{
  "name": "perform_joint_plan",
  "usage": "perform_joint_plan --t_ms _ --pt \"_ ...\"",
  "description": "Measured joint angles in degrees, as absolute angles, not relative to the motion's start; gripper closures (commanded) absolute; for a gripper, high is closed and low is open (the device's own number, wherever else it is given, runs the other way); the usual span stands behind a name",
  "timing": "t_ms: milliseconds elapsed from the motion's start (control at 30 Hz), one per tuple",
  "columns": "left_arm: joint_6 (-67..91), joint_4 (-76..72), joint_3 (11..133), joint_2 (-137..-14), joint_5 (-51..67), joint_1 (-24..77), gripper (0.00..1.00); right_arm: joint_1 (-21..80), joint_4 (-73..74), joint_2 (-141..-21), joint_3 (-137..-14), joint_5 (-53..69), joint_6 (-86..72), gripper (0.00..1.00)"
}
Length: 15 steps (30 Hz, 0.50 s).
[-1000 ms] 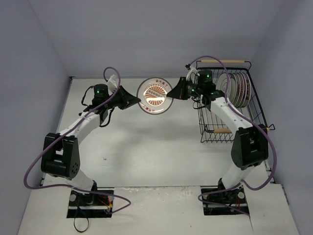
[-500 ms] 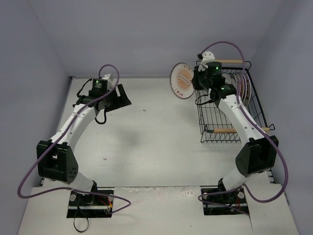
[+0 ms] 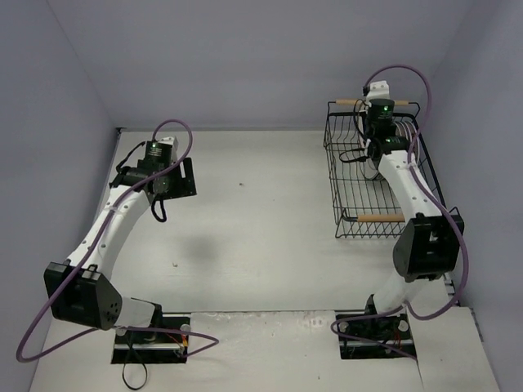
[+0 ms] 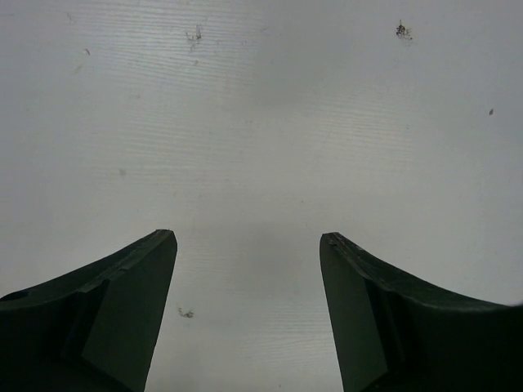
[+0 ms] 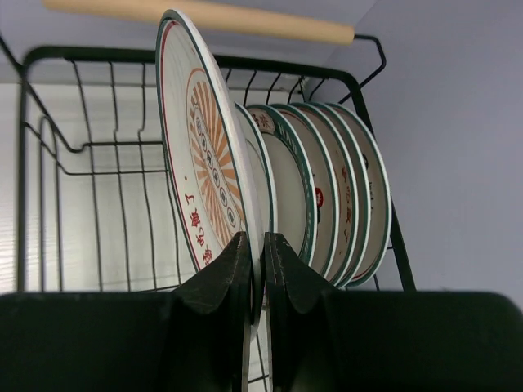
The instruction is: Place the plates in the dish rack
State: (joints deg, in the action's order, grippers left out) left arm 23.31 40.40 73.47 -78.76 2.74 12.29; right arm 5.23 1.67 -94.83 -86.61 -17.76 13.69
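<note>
Orange-sunburst plate (image 5: 204,163) clamped upright in right pincer (image 5: 260,249), parallel beside racked plates (image 5: 331,196); left pincer (image 4: 248,238) open, empty.

Tabletop (image 3: 261,245): white, matte, fine grain visible in the left wrist view.
Dark speck (image 3: 174,264): small, toward the left edge.
Faint speck (image 3: 241,184): nearer the far edge.
Scuff (image 4: 194,35): small, grey.
Walls (image 3: 245,65): plain pale lavender, at three edges.
</note>
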Motion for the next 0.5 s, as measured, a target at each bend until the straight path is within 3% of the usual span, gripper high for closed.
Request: perform_joint_plan --t_ms 500 --pt "22.26 42.37 72.23 -76.71 1.52 12.29 0.29 3.57 -2.68 -106.32 -85.41 -17.65 16.73 1.00"
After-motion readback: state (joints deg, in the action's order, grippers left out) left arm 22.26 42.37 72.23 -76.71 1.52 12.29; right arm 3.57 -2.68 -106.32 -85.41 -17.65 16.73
